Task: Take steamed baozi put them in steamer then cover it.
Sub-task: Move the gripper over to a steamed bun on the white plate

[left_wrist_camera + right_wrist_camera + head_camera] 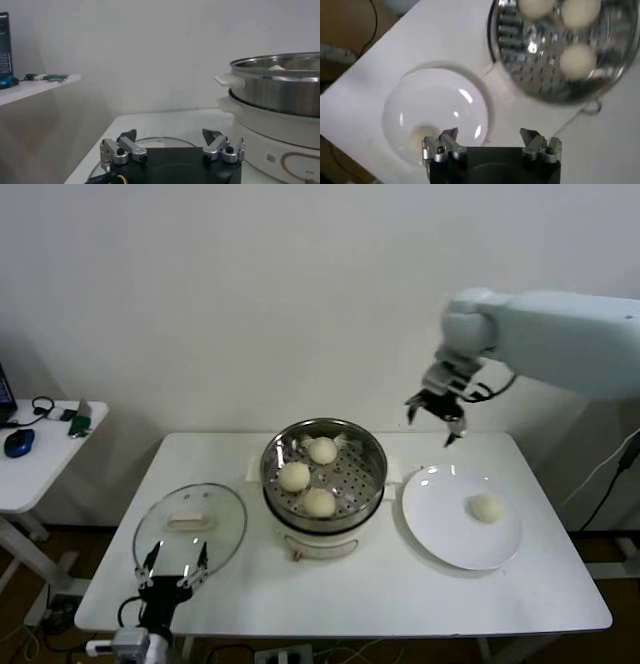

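Step in hand, I'd judge: fetch last baozi from plate, below and ahead of right gripper, jaws apart, empty. Descend centred, close gently. Steamer holds three buns. Left gripper, jaws apart, hovers by cover.

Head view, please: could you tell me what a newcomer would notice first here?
The shiny steamer at the table's centre, holding three baozi. To its right, a fourth baozi lies alone on a white plate, with the open right claw raised above. The glass cover lies left, the open left claw by it.
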`<state>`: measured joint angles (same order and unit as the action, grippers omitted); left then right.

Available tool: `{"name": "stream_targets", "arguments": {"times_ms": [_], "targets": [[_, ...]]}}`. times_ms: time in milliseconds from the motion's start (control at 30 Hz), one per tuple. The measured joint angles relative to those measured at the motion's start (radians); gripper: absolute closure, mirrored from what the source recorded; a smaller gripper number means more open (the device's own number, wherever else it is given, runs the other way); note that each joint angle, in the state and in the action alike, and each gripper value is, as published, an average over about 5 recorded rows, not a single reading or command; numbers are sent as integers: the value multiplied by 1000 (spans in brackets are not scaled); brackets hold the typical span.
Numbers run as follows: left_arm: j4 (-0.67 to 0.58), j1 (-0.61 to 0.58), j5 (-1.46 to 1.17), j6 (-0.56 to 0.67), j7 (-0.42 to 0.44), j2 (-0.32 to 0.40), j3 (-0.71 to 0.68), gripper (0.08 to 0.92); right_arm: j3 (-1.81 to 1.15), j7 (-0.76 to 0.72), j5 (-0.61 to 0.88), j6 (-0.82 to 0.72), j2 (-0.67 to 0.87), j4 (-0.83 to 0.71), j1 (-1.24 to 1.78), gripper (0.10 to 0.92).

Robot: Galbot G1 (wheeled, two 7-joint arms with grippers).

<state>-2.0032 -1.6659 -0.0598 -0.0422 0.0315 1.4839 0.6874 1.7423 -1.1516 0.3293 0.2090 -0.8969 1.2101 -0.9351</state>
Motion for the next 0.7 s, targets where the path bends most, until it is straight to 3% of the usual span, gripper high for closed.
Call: {"name": "stream_targets", "arguments": {"times_ms": [300,700], "targets": [[0,3,5,-7,1,0,6,177,-122,34,-86,-72,156,-106,209,203],[8,-12,6,-2,0,0,11,177,-372,79,-201,-110,171,-274,521,203]]}}
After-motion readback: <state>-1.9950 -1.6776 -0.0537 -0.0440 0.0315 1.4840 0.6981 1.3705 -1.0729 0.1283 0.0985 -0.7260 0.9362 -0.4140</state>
